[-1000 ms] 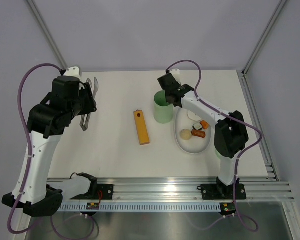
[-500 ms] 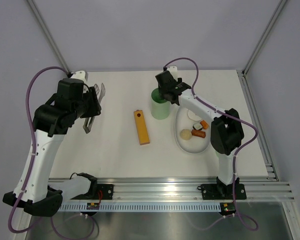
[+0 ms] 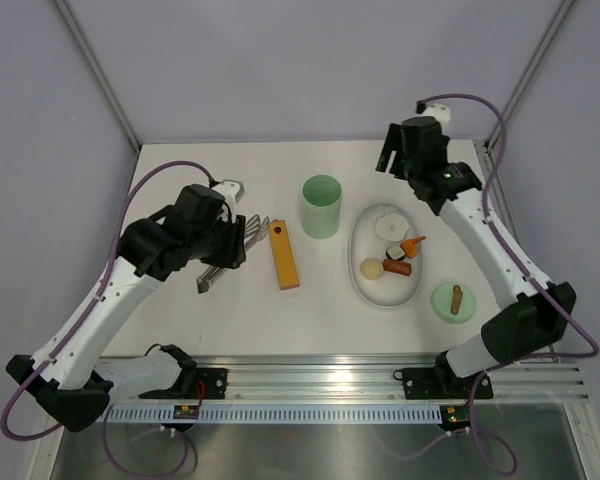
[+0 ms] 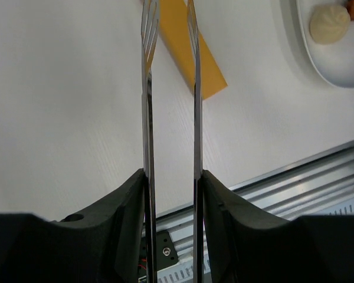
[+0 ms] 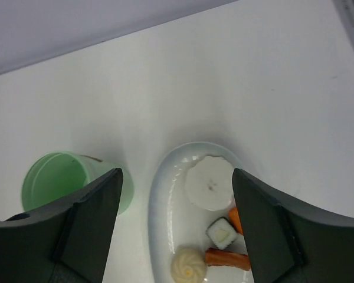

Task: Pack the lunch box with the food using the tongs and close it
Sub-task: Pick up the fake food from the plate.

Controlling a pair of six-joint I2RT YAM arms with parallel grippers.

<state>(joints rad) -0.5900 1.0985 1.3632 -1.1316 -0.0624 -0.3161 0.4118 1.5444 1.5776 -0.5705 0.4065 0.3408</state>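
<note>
The mint-green lunch box (image 3: 321,207) stands upright and open at the table's middle, left of the plate; the right wrist view also shows the lunch box (image 5: 53,183). Its lid (image 3: 454,300) lies right of the plate. The food sits on the white plate (image 3: 360,262): a white disc (image 5: 209,183), a dark-and-white cube (image 5: 222,233), a bun (image 5: 192,265), a sausage (image 5: 227,258) and an orange piece (image 5: 235,218). My left gripper (image 3: 228,250) is shut on the tongs (image 4: 147,88), whose tips reach the orange block. My right gripper (image 5: 176,183) hangs open and empty, high above the plate.
A long orange block (image 3: 283,255) lies between the tongs and the lunch box. The aluminium rail (image 3: 330,375) runs along the near edge. Frame posts stand at the back corners.
My right gripper opened, let go of the lunch box and rose away to the back right. My left arm carried the tongs rightwards to the orange block.
</note>
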